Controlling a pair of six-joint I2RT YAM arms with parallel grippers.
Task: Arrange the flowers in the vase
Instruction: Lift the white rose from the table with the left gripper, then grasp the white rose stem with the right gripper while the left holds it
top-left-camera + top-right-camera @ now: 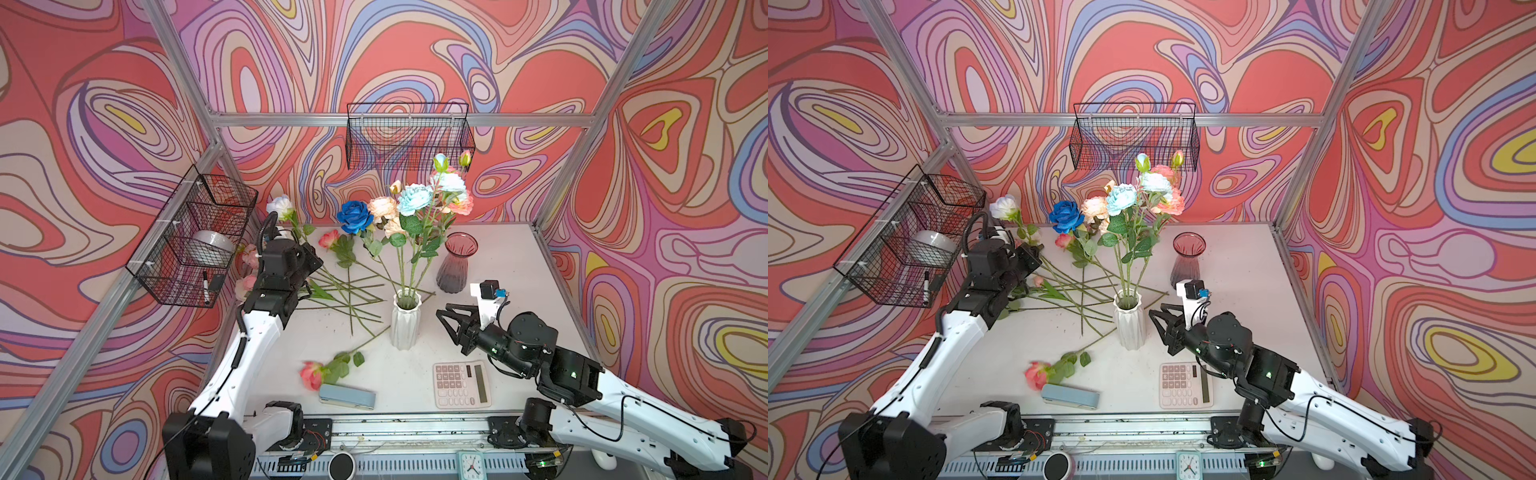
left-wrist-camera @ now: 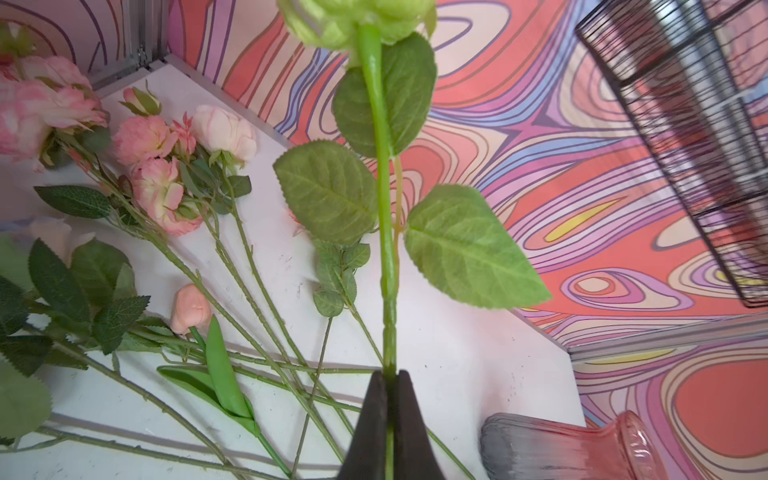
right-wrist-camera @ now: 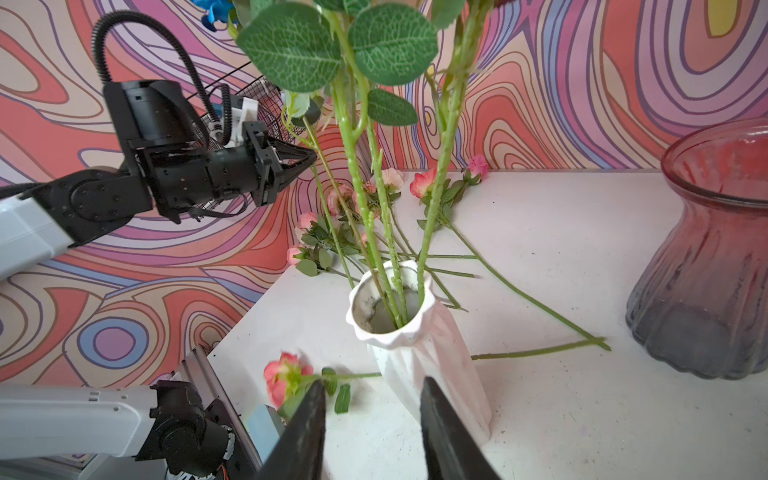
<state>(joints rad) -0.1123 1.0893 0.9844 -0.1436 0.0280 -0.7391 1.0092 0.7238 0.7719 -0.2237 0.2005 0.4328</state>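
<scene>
Right of left gripper (image 2: 388, 376), clamped on cream rose (image 1: 280, 206) stem, stands white vase (image 1: 406, 320): lower stem vert.; right gripper (image 3: 372, 382) jaws apart, empty.

We see the head (image 2: 357, 20) of the flower (image 2: 384, 257) in the left gripper (image 2: 389, 376) blurred and cut by the frame edge. At ten o'clock from the white vase (image 1: 406, 328), the left arm (image 1: 253, 336) partly hides pink flower heads (image 1: 250, 255).

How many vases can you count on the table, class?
2. The white ribbed vase stands in the middle holding stems; the empty red glass vase stands behind it, toward the right.
</scene>
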